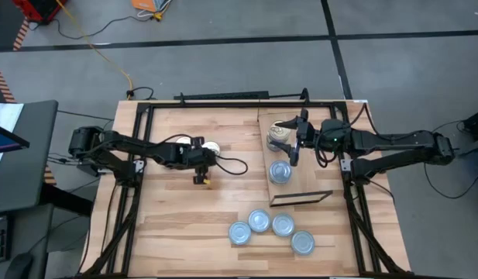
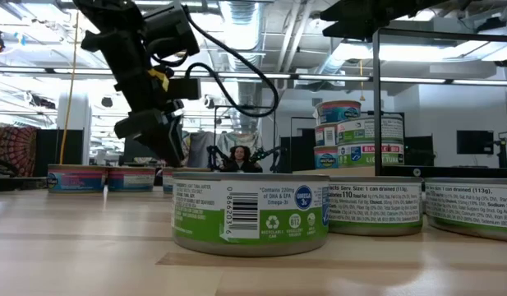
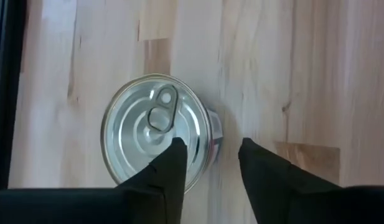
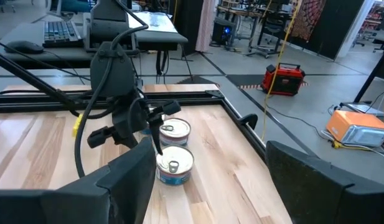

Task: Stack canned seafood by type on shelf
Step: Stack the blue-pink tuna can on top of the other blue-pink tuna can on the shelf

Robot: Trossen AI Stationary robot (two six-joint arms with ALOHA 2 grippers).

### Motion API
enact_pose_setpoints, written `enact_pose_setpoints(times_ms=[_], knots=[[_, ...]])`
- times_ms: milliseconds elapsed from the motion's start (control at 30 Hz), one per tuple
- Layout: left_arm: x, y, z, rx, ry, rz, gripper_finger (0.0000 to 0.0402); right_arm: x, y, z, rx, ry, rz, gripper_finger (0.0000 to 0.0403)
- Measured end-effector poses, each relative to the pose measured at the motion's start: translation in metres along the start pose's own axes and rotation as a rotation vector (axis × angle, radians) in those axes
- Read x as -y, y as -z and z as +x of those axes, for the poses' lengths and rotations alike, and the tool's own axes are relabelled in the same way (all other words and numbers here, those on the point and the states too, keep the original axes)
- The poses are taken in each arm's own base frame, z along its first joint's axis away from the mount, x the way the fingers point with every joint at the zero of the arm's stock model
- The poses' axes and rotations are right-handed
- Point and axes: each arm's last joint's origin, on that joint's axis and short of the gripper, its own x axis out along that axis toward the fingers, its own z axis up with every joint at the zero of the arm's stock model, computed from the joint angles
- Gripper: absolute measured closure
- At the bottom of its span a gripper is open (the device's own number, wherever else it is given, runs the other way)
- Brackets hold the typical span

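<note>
Butcher-block tabletop [image 1: 184,217] framed by dark rails, grey floor all round. Left gripper [image 3: 210,165] reaching in from nine o'clock, arm stretched low over the wood, fingers [image 3: 170,168] apart and straddling the rim of a pale-topped tin [image 3: 155,130]. Right gripper [image 1: 297,139] extended from three o'clock above the shelf [image 1: 300,167], jaws spread wide, clamping nothing. On the shelf a stack of tins [image 1: 280,136] at twelve o'clock, a blue-topped tin [image 1: 280,172] just below. Four blue-topped tins [image 1: 271,230] clustered at five o'clock.

**What the views leave unseen**

In the high view the left gripper [image 1: 201,180] is too small to show its finger gap. The right arm covers part of the stacked tins [image 1: 280,136] on the shelf [image 1: 316,163]. In the low view, the picture's right edge cuts off one tin [image 2: 475,205].
</note>
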Motion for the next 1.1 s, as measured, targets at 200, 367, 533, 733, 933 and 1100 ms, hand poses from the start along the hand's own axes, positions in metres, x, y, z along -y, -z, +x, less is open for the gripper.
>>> enact_pose_setpoints(times_ms=[200,367,533,733,933,1100], knots=[[0.004,0.015,0.011,0.005,-0.007,0.080,0.0270,0.000,0.000,0.000,0.000,0.000,0.000,0.0077],[0.013,0.022,0.011,-0.005,0.000,0.144,0.0331,0.000,0.000,0.000,0.000,0.000,0.000,0.0077],[0.016,0.023,0.009,-0.016,0.022,0.102,0.0393,0.000,0.000,0.000,0.000,0.000,0.000,0.0077],[0.017,0.025,0.009,-0.030,0.043,0.016,0.0400,0.000,0.000,0.000,0.000,0.000,0.008,0.0077],[0.018,0.026,0.009,-0.035,0.085,-0.052,0.0401,0.000,0.000,0.000,0.000,0.000,0.015,0.0077],[0.026,0.026,0.007,-0.035,0.156,-0.084,0.0401,0.000,0.000,0.000,0.000,0.000,0.018,0.0077]])
